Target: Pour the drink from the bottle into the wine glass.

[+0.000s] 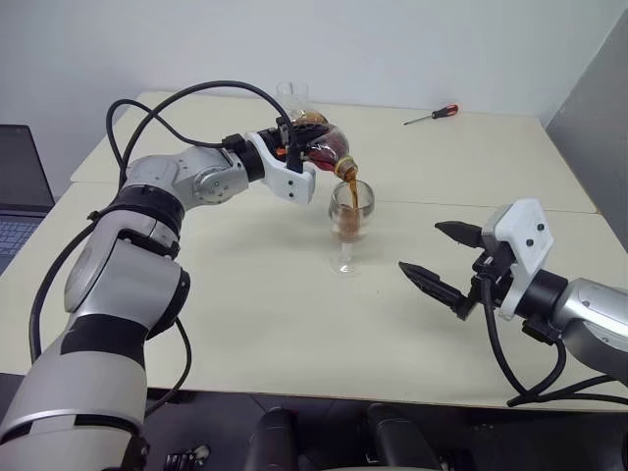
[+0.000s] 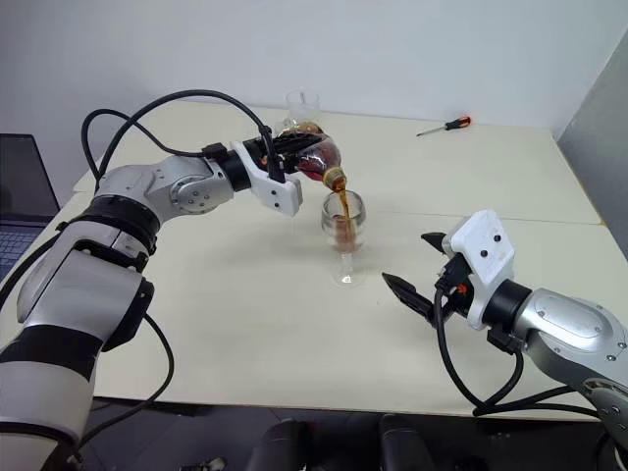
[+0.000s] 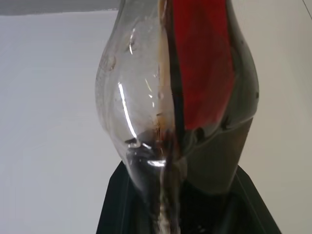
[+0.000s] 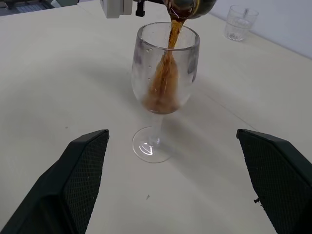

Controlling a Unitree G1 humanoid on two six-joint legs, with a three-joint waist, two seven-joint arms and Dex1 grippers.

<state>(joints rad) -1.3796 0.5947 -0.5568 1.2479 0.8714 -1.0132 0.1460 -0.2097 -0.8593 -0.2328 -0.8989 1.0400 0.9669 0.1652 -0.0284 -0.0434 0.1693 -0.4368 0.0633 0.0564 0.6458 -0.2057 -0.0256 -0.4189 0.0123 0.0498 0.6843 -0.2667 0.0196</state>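
At the left of the head view we see our left gripper (image 1: 294,147) closed on the bottle (image 1: 319,145), which it holds tipped over near the upper middle of the frame, with the mouth pointing down above the wine glass (image 1: 349,224). The cap is not on the mouth. A thin stream of the drink (image 4: 163,83) falls from the bottle into the bowl of the glass, and a shallow dark layer lies at the bottom of the bowl. So the pouring is under way, in our judgement at its early part: most of the bowl is still clear, and dark liquid is left inside the bottle. The glass stands upright on the table (image 1: 245,324), in the middle of the frame. Behind the bottle stands a short tumbler (image 1: 292,95). Further right, at the upper part, lies a screwdriver (image 1: 432,115). At the lower right our right gripper (image 1: 440,259) waits with its fingers wide apart, holding nothing, well apart from the glass.
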